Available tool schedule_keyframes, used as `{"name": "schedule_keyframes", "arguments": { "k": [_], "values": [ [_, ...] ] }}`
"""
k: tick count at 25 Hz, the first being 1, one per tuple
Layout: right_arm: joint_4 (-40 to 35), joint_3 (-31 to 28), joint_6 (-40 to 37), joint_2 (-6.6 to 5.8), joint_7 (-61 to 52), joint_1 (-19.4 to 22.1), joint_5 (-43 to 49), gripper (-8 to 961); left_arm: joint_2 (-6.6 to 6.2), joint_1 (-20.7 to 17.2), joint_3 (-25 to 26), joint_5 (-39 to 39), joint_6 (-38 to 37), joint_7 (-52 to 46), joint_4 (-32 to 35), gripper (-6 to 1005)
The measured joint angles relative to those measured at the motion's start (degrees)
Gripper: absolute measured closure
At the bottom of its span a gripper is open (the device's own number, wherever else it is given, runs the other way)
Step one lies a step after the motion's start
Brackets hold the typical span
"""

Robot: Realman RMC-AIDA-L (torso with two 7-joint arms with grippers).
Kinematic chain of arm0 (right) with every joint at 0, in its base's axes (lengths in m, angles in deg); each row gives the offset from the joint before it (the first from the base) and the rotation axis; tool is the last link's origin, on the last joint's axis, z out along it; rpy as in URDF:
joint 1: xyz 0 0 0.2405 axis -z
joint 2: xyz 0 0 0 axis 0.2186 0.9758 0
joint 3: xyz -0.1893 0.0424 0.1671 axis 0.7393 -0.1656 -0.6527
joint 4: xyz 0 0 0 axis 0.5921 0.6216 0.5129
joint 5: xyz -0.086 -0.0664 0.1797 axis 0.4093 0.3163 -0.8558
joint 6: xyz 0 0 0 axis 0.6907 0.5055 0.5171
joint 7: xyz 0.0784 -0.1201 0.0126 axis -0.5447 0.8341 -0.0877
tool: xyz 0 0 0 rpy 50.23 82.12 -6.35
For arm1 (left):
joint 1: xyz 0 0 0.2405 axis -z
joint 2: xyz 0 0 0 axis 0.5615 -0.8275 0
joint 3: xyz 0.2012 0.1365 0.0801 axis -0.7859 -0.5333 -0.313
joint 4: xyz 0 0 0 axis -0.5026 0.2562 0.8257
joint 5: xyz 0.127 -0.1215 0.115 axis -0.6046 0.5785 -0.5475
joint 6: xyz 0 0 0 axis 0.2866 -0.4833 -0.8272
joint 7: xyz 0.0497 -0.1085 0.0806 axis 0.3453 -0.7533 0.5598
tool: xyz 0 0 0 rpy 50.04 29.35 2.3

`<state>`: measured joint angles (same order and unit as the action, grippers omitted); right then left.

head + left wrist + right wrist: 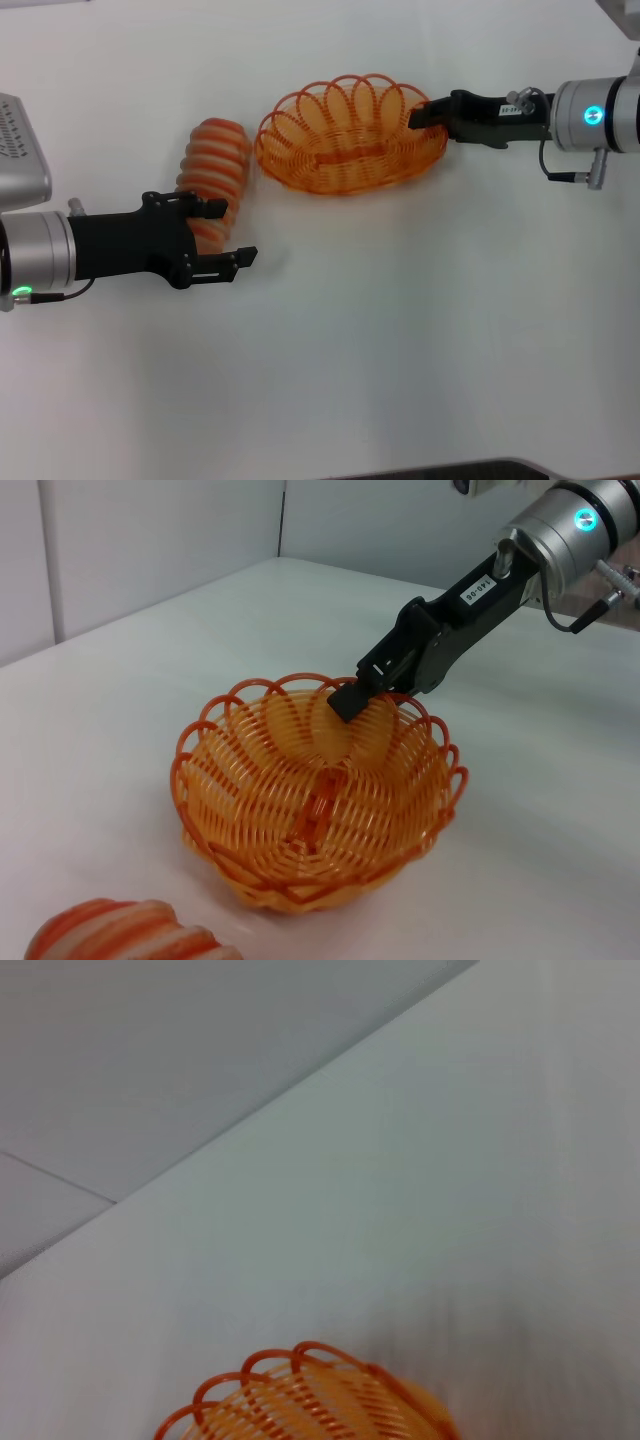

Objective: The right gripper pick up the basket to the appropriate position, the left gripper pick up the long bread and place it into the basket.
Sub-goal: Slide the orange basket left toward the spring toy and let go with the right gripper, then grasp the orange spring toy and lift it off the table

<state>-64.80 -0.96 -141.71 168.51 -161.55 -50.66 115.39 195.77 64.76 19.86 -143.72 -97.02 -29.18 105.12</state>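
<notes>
The oval orange wire basket (350, 135) stands on the white table at the far middle; it also shows in the left wrist view (315, 800) and the right wrist view (310, 1405). My right gripper (425, 115) reaches in from the right and is opening at the basket's right rim, as the left wrist view (352, 698) shows. The long bread (213, 175), orange with cream stripes, lies left of the basket; its end shows in the left wrist view (120, 935). My left gripper (225, 233) is open at the bread's near end, one finger over the loaf and one beside it.
A grey part of my left arm shows at the left edge of the table (400, 330). A dark table edge (450, 470) runs along the near side. A pale wall (150, 540) stands behind the table.
</notes>
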Motion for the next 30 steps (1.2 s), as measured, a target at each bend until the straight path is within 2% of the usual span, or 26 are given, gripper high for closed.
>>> {"name": "schedule_keyframes", "arguments": {
  "k": [8,14,19,22,27,30],
  "values": [
    [-0.61,-0.04,-1.74,0.04,0.98,0.89,-2.95,567,0.00,0.08,0.47,1.29,0.09,-0.02,-0.10,238],
    [-3.30,-0.18,-2.96,-0.13,2.19,2.62,-4.46,357,0.00,-0.11,0.53,3.37,0.18,-0.38,-0.18,238],
    [-6.51,-0.33,-5.88,-0.50,3.38,5.77,-8.42,125,-0.03,-0.29,0.60,5.47,0.08,-0.56,-0.17,238],
    [-8.56,-1.07,-7.86,-0.74,5.61,8.34,-12.15,23,-0.08,-0.45,0.72,7.14,0.15,-0.59,-0.18,238],
    [-10.35,-4.66,-11.56,-1.19,12.79,11.76,-18.88,28,-0.08,-0.77,2.46,10.27,0.04,-2.32,-0.32,238],
    [-10.45,-7.76,-14.40,-1.61,20.75,13.17,-22.20,30,-0.11,-0.99,3.76,12.12,0.03,-5.82,-0.37,237]
  ]
}}
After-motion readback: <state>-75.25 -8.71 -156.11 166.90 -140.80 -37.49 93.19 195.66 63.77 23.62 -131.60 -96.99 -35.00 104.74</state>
